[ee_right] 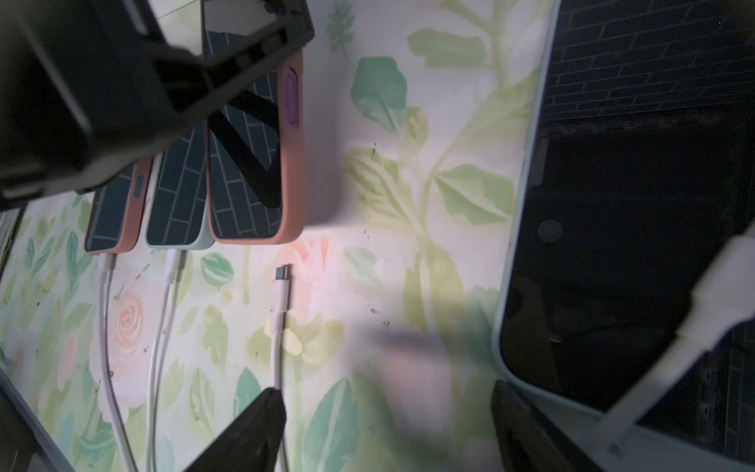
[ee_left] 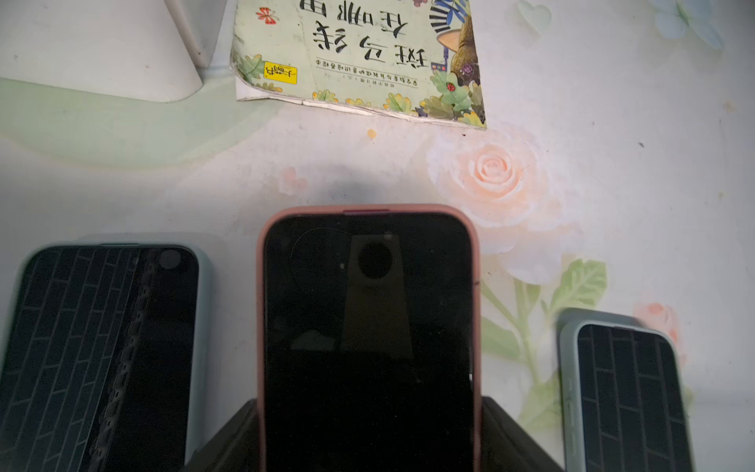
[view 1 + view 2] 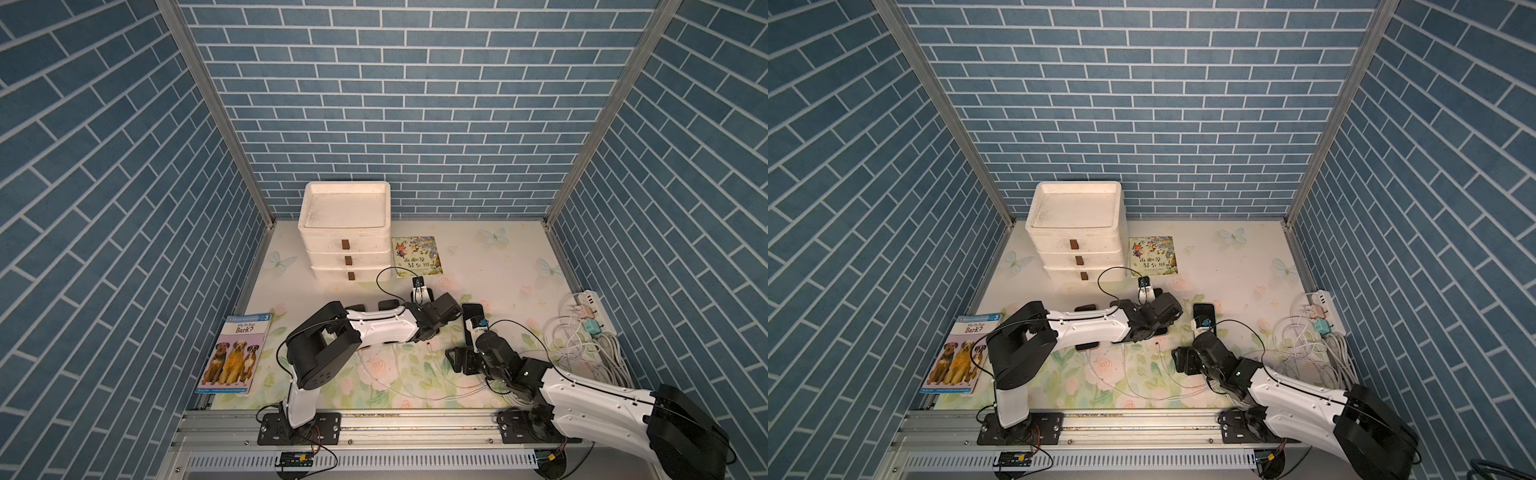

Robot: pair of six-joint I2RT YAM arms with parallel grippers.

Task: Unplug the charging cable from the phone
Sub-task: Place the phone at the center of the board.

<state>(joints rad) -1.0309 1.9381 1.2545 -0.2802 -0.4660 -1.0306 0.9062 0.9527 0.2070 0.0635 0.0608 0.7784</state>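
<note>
Cable plug lay unplugged, just off 6 o'clock end of pink phone. Phone's long axis ran 12–6 in top view. Right gripper nearer: jaws apart, empty, plug toward its 10 o'clock. Left gripper clamped on phone's sides. Unplugging looked done.

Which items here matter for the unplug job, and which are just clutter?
Job: pink-cased phone, loose white cable, left gripper, right gripper.
Clutter: dog book, picture book, drawer unit, power strip, other phones.
</note>
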